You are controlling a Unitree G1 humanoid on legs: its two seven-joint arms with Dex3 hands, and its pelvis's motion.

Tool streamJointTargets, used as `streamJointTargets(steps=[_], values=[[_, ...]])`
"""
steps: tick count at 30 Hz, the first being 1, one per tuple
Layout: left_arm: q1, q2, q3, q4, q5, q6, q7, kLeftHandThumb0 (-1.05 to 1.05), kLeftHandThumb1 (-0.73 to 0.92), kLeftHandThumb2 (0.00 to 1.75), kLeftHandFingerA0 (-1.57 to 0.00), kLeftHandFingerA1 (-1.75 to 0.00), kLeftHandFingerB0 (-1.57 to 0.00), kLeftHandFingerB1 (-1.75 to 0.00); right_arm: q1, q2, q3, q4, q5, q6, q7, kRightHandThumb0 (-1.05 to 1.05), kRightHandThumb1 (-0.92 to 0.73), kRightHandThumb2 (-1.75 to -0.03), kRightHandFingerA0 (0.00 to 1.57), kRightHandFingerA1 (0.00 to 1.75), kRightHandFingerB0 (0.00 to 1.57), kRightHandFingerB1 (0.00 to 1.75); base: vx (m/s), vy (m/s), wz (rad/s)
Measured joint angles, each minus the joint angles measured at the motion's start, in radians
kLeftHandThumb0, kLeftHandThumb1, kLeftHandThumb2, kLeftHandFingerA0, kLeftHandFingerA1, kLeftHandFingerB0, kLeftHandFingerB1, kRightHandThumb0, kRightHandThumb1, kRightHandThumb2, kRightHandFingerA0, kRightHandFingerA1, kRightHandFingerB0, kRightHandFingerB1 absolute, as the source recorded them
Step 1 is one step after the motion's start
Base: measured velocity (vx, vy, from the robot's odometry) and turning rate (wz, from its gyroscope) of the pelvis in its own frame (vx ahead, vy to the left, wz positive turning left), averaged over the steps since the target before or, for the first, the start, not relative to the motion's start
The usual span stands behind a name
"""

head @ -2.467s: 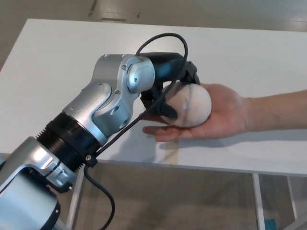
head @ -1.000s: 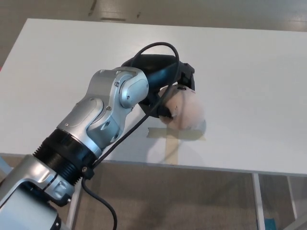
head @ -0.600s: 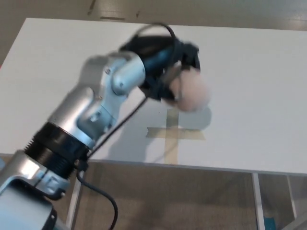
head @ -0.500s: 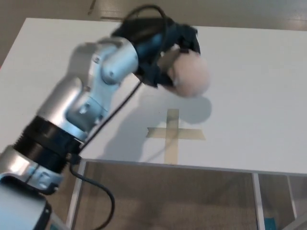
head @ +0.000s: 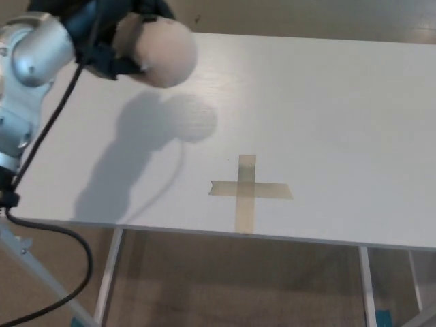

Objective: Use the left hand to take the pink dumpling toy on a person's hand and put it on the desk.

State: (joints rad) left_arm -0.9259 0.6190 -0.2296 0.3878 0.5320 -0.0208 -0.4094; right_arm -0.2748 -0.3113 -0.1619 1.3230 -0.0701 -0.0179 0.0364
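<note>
Item: pale pink, rounded, soft-looking dumpling toy [head: 162, 51]. Location: raised above the far left part of the tabletop, at the upper left of the head view, clear of the surface; its shadow falls on the white top just below and to the right of it.

Holder: left robot hand [head: 112, 41], black, with a silver forearm, fingers wrapped around the toy's left side and gripping it. Right robot hand: not in view. No person's hand shows.

Step in hand, as judged: carrying the toy to be set down. To do it well, bring the toy down until its underside rests on the tabletop, and only then spread the fingers; a round toy dropped from height would likely roll. Draw the fingers away sideways so they do not nudge it.

Surface: white, flat, matte rectangular tabletop [head: 340, 102], bare except for a tan tape cross [head: 246, 190] near the front edge, well apart from the toy. A black cable [head: 48, 136] hangs from the arm.

Room: brownish floor [head: 238, 286] below; white table legs visible under the front edge.
</note>
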Motion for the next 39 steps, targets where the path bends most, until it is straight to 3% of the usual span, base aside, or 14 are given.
streamJointTargets(steps=[3, 5, 6, 9, 11, 19, 23, 30, 31, 32, 34, 35, 36, 39], values=[[0.01, 0.016, -0.001, 0.065, 0.002, -0.017, 0.01, -0.25, 0.75, 0.66, -0.74, -1.4, -0.9, -0.67, 0.001, 0.0, 0.0, 0.0, 0.0, 0.0, 0.002, -0.27, -0.71, -0.61, 0.61, 0.43, 0.56, 0.43, 0.0, 0.0, 0.0], [0.015, 0.026, -0.008, 0.116, 0.008, -0.028, 0.019, -0.26, 0.78, 0.65, -0.78, -1.35, -0.84, -0.53, 0.002, -0.001, 0.001, 0.001, 0.0, 0.0, 0.002, -0.27, -0.71, -0.61, 0.61, 0.43, 0.57, 0.43, 0.0, 0.0, 0.0], [0.019, 0.031, -0.022, 0.163, 0.015, -0.038, 0.029, -0.26, 0.76, 0.64, -0.78, -1.27, -0.71, -0.45, 0.002, -0.001, 0.001, 0.001, 0.0, 0.0, 0.003, -0.27, -0.71, -0.61, 0.61, 0.43, 0.57, 0.43, 0.0, 0.0, 0.0], [0.023, 0.037, -0.054, 0.226, 0.035, -0.049, 0.048, -0.26, 0.76, 0.64, -0.78, -1.27, -0.73, -0.47, 0.002, -0.001, 0.002, 0.001, 0.0, 0.0, 0.003, -0.27, -0.71, -0.61, 0.61, 0.43, 0.57, 0.43, 0.0, 0.0, 0.0], [0.027, 0.038, -0.075, 0.253, 0.048, -0.053, 0.058, -0.24, 0.76, 0.64, -0.75, -1.32, -0.85, -0.55, 0.002, -0.001, 0.003, 0.001, 0.0, 0.0, 0.003, -0.27, -0.71, -0.61, 0.61, 0.43, 0.57, 0.43, 0.0, 0.0, 0.0], [0.079, 0.034, -0.143, 0.297, 0.098, -0.082, 0.126, -0.21, 0.74, 0.64, -0.67, -1.46, -0.63, -0.43, 0.002, -0.002, 0.002, 0.0, 0.001, 0.001, 0.004, -0.27, -0.71, -0.61, 0.6, 0.43, 0.57, 0.43, 0.0, 0.0, 0.0], [0.117, 0.02, -0.157, 0.301, 0.107, -0.09, 0.144, -0.21, 0.74, 0.63, -0.69, -1.34, -0.52, -0.39, 0.001, -0.004, 0.002, 0.0, 0.001, 0.001, 0.005, -0.27, -0.71, -0.61, 0.6, 0.43, 0.56, 0.43, 0.0, 0.0, 0.0], [0.134, -0.001, -0.164, 0.307, 0.115, -0.09, 0.153, -0.25, 0.71, 0.61, -0.73, -1.22, -0.59, -0.41, 0.002, -0.007, 0.001, 0.0, 0.001, 0.004, 0.005, -0.27, -0.71, -0.61, 0.59, 0.43, 0.57, 0.43, 0.0, 0.0, 0.0], [0.137, -0.001, -0.163, 0.305, 0.114, -0.09, 0.153, -0.26, 0.65, 0.6, -0.75, -1.06, -0.64, -0.42, 0.003, -0.007, 0.001, 0.001, 0.001, 0.004, 0.005, -0.27, -0.71, -0.61, 0.59, 0.43, 0.56, 0.43, 0.0, 0.0, 0.0], [0.137, -0.001, -0.163, 0.305, 0.114, -0.09, 0.153, -0.3, 0.6, 0.59, -0.78, -0.91, -0.48, -0.36, 0.003, -0.007, 0.001, 0.001, 0.001, 0.004, 0.005, -0.28, -0.7, -0.61, 0.59, 0.43, 0.56, 0.43, 0.0, 0.0, 0.0], [0.14, -0.005, -0.155, 0.302, 0.112, -0.09, 0.154, -0.3, 0.6, 0.59, -0.78, -0.91, -0.48, -0.36, 0.005, -0.007, 0.002, 0.001, 0.001, 0.005, 0.005, -0.28, -0.7, -0.61, 0.59, 0.43, 0.56, 0.43, 0.0, 0.0, 0.0], [0.141, -0.008, -0.15, 0.302, 0.11, -0.09, 0.153, -0.54, 0.44, 0.69, -0.34, -0.44, -0.08, -0.31, 0.005, -0.007, 0.003, 0.001, 0.001, 0.005, 0.005, -0.28, -0.7, -0.61, 0.59, 0.43, 0.56, 0.43, 0.0, 0.0, 0.0], [0.142, -0.01, -0.147, 0.303, 0.108, -0.09, 0.153, -0.72, 0.44, 0.78, 0.0, -0.03, 0.0, -0.09, 0.005, -0.007, 0.003, 0.001, 0.001, 0.005, 0.005, -0.28, -0.71, -0.61, 0.59, 0.43, 0.56, 0.43, 0.0, 0.0, 0.0], [0.148, -0.013, -0.14, 0.281, 0.098, -0.078, 0.127, -0.77, 0.43, 0.84, 0.0, 0.0, 0.0, -0.1, 0.006, -0.009, 0.006, 0.001, 0.0, 0.005, 0.006, -0.28, -0.71, -0.61, 0.6, 0.43, 0.55, 0.42, 0.0, 0.0, 0.0]])
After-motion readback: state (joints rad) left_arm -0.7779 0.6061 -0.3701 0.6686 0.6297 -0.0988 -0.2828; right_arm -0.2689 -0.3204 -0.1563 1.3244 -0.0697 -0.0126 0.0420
